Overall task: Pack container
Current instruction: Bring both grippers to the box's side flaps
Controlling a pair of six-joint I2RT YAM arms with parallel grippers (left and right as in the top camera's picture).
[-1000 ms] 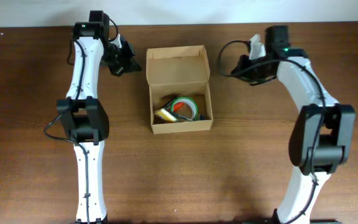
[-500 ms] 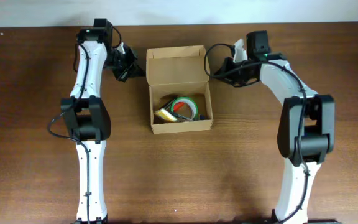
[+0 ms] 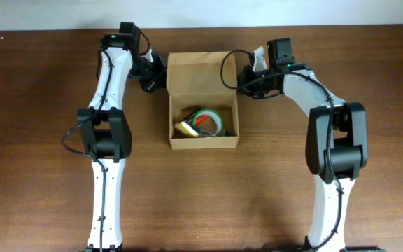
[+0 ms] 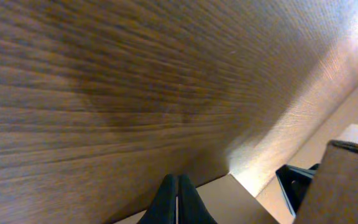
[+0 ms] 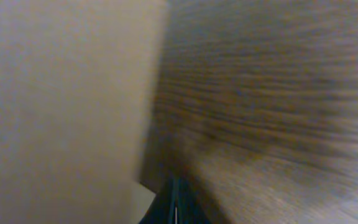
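Observation:
The tan cardboard container (image 3: 202,142) stands open at the table's middle, its flap lid (image 3: 201,78) laid back toward the far side. Inside lie a green tape roll (image 3: 208,119) and a yellow item (image 3: 184,128). My left gripper (image 3: 155,73) is shut and empty at the lid's left edge; its closed fingers (image 4: 176,199) show next to the lid's cardboard (image 4: 229,199). My right gripper (image 3: 243,82) is shut and empty at the lid's right edge; its fingers (image 5: 174,205) sit beside the tan lid side (image 5: 67,106).
Brown wooden table (image 3: 47,140) all around the box. The white wall edge (image 3: 201,14) runs along the far side. Both arms reach in from the near edge.
Both grippers have moved inward toward the lid, the left one rightward and the right one leftward, and now sit at its two side edges.

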